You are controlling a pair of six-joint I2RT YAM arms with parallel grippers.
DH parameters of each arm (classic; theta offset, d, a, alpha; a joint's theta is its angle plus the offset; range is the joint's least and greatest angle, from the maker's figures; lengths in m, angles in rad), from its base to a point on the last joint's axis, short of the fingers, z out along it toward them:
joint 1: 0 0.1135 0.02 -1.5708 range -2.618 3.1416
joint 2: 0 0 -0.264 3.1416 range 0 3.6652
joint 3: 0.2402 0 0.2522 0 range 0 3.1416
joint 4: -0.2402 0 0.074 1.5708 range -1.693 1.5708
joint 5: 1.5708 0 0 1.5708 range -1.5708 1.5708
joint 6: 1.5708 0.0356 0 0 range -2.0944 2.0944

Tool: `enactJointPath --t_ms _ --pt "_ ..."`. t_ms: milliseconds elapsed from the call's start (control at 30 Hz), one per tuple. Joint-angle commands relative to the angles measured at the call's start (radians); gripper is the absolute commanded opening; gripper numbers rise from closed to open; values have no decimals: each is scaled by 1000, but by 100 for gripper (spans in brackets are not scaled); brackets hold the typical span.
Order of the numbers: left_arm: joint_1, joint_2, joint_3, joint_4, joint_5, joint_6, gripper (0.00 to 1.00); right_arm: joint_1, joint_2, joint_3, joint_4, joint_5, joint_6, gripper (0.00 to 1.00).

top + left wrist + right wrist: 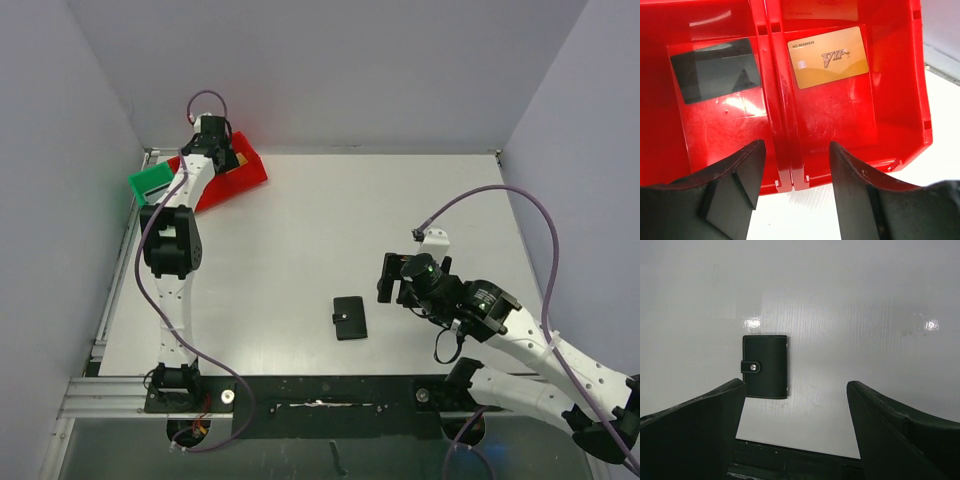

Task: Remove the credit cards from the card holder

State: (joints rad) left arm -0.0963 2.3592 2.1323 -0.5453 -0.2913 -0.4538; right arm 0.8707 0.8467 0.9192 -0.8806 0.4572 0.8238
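- Card holder (pixel 350 318): black, folded shut, its tab snapped closed (the stud shows in the right wrist view). It lies flat on the white counter (pixel 300 230), near the front edge and about midway between the two arms. Nothing touches it.
- Right claw (pixel 392 278): jaws spread wide and holding nothing. It sits just to the right of the card holder in the top view, apart from it.
- Left claw (pixel 796 147): jaws apart and empty. It hangs over the near rim of the red bin (pixel 900 100), one finger to each side of the middle divider.
- Gold card (pixel 827 57): lies flat on the floor of the red bin's right compartment, printed face up.
- Black card (pixel 715 70): lies flat in the red bin's left compartment, slightly tilted.
- Red bin: stands at the far left corner of the counter.
- Green bin (pixel 150 180): just beside the red one, on its left.
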Motion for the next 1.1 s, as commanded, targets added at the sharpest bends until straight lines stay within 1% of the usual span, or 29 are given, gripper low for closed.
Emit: enactJointPath --t_ms 0,233,333,600,667,800,933,1033,1067 --pt "3 26 86 -55 -2 41 50 -6 42 -1 23 -21 -28 84" --pt "3 27 34 -44 1 57 45 -6 114 34 34 -58 -75 83" --pt "3 27 21 -49 1 61 41 -6 122 38 33 -66 -80 83" --pt "3 52 17 -52 22 76 39 -7 109 28 38 -72 -77 83" --pt "3 58 22 -62 27 81 35 -6 101 25 37 -72 -74 83" --pt "-4 43 42 -116 50 117 20 -6 84 -2 57 -65 -62 83" --pt "-23 -4 26 -181 29 154 14 -9 85 -27 101 -54 -59 84" --pt "-39 -47 -20 -213 26 154 9 -11 87 -26 141 -61 -49 85" --pt "-51 -55 -28 -235 12 154 5 -12 85 -30 166 -69 -49 85"
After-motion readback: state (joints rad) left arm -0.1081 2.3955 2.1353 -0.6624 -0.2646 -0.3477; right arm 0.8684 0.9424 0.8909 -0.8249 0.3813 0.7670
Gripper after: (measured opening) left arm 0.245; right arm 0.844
